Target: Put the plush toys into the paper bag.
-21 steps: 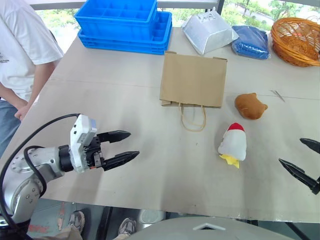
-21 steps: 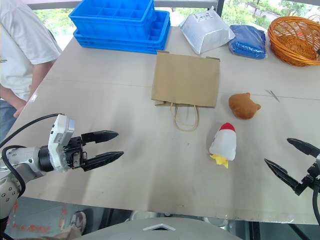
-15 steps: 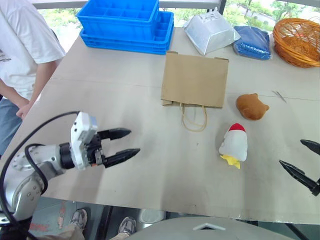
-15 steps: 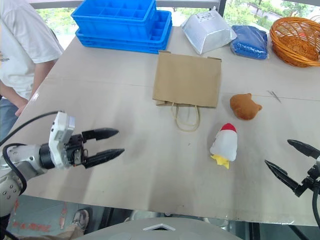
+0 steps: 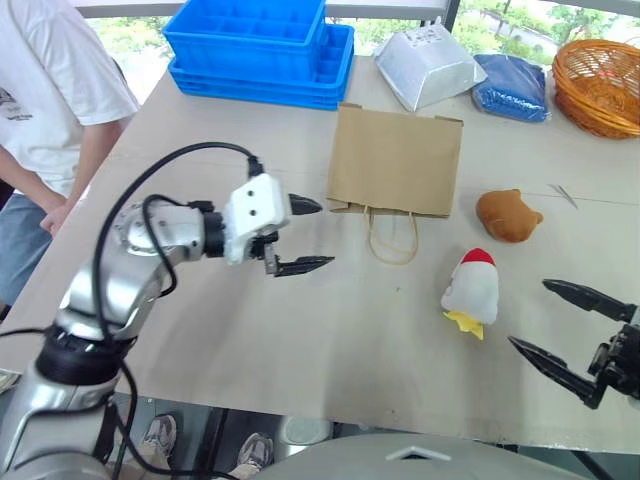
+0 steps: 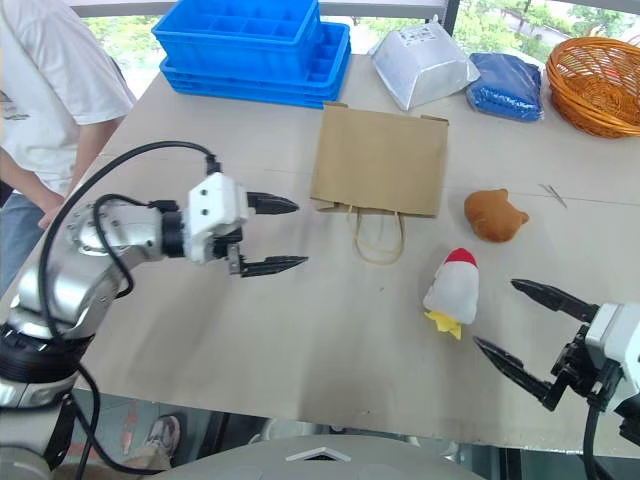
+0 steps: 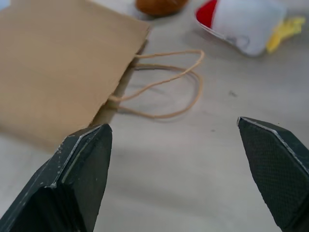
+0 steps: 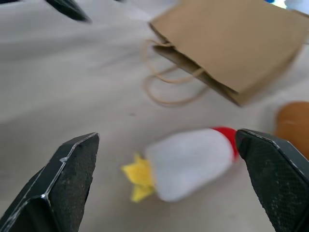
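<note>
The paper bag [image 5: 395, 160] lies flat on the table, its cord handles [image 5: 392, 235] toward me. To its right rests the brown plush toy [image 5: 507, 215]; nearer me lies the white chicken plush toy [image 5: 472, 292], red comb pointing away. My left gripper [image 5: 322, 236] hovers open just left of the bag's handle end, pointing right. In the left wrist view the bag [image 7: 63, 63] and chicken [image 7: 246, 24] lie ahead. My right gripper [image 5: 530, 313] is open, close to the chicken's right side, nothing between its fingers. In the right wrist view the chicken [image 8: 188, 162] lies between the finger lines.
Stacked blue crates [image 5: 260, 50] stand at the back, with a white plastic bag [image 5: 428, 65], a blue bag [image 5: 512, 85] and a wicker basket [image 5: 600, 85] at the back right. A person [image 5: 50, 100] stands at the table's left side.
My left arm has lifted and swung right and away from me, up to the bag's handle end. My right gripper has come leftward, closer to the chicken. Both stay open.
</note>
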Action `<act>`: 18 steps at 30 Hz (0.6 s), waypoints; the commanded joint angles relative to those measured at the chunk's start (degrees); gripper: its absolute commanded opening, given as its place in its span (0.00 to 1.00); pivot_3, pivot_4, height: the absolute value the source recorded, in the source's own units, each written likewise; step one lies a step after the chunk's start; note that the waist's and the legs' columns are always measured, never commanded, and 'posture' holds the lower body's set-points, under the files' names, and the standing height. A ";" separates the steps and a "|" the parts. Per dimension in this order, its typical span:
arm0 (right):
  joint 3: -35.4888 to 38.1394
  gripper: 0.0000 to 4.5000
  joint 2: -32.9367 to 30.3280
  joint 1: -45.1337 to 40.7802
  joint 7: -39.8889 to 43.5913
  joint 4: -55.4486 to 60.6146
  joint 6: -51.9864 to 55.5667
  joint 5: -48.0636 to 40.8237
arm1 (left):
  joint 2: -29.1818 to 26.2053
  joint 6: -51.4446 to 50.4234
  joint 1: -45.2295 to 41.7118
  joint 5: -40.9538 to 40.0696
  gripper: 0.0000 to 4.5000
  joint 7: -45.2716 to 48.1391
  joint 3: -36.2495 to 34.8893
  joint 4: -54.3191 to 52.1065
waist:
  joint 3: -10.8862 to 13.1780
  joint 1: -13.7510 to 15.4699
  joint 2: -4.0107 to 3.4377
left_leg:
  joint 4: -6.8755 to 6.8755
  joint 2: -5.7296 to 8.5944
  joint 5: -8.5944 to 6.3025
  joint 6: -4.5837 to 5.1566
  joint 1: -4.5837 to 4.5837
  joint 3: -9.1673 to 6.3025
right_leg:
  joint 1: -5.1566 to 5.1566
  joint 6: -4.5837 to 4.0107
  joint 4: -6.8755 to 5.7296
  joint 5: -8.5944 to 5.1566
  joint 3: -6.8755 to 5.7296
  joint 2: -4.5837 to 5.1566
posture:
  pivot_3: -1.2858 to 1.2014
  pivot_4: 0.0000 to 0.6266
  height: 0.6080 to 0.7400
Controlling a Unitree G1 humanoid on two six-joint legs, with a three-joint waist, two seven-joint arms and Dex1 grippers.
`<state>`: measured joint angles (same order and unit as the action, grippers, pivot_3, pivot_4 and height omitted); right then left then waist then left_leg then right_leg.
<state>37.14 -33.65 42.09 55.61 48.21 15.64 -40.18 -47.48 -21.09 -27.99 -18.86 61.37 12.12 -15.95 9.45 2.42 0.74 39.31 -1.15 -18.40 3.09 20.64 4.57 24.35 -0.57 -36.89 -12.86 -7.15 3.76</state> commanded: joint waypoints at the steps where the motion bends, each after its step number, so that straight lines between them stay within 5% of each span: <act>1: 0.37 0.99 2.09 2.51 -1.73 5.55 -2.61 1.15 | 3.46 8.16 -5.38 6.68 1.00 2.15 4.74 6.15 | -0.01 -0.07 0.05 | 0.03 0.00 0.00 0.00 0.03 -0.06 | 0.00 0.00 0.00 0.00 0.00 -0.06 | 0.52 0.24 1.00; 9: -3.81 0.99 7.72 7.34 -4.00 9.43 -7.84 6.11 | 11.73 25.26 -13.76 14.99 1.00 7.20 10.96 22.08 | -0.02 -0.30 0.06 | 0.10 -0.04 0.01 0.00 0.00 -0.03 | -0.01 0.18 -0.03 -0.11 0.08 -0.11 | 0.52 0.24 1.00; 13: -6.54 1.00 9.74 8.23 -5.09 9.12 -10.35 9.06 | 14.28 35.79 -16.80 20.17 0.74 8.51 13.85 30.09 | -0.03 -0.11 0.07 | 0.12 -0.04 0.00 0.01 -0.01 -0.05 | -0.01 0.18 -0.04 -0.11 0.08 -0.13 | 0.52 0.24 1.00; 18: -8.69 1.00 10.14 8.23 -6.81 9.00 -11.81 11.16 | 17.73 44.94 -19.86 22.68 0.18 8.44 14.25 38.59 | -0.03 -0.11 0.08 | 0.19 -0.03 0.00 0.03 0.03 -0.04 | -0.01 0.18 -0.04 -0.10 0.08 -0.13 | 0.52 0.24 1.00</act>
<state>28.75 -23.70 50.00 49.40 55.72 5.66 -29.41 -30.30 20.51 -46.67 3.33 69.85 26.56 21.85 9.41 2.31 0.82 39.49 -1.17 -18.40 3.12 20.67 4.53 24.35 -0.40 -36.94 -12.96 -7.08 3.63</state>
